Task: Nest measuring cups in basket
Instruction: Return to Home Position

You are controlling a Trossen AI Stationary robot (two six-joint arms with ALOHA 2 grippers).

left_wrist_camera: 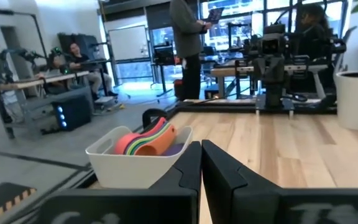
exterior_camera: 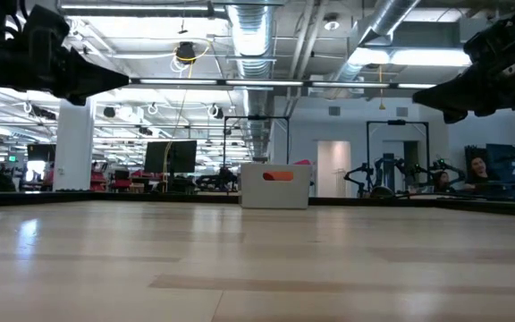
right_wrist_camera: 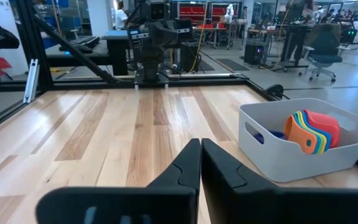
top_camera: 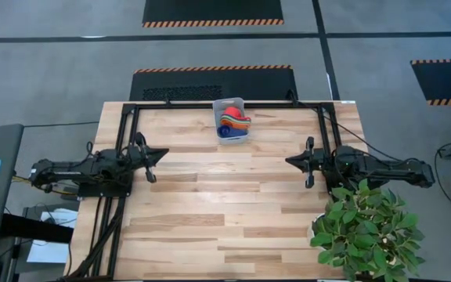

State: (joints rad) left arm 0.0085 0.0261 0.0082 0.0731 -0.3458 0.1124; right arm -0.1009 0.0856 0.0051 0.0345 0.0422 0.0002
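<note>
The pale basket stands near the table's far edge, around the middle. Inside it the measuring cups sit stacked in one another, red and orange on top, blue at the near end; their flat handles lie layered against one another. My left gripper hovers above the table's left part, shut, pointing right. My right gripper hovers over the right part, shut, pointing left. Both are well clear of the basket, its near side facing the gap between them.
A potted plant stands at the table's near right corner, close to my right arm. A black frame runs along the far edge and left side. Bare wood lies between the grippers. People stand and sit in the room beyond.
</note>
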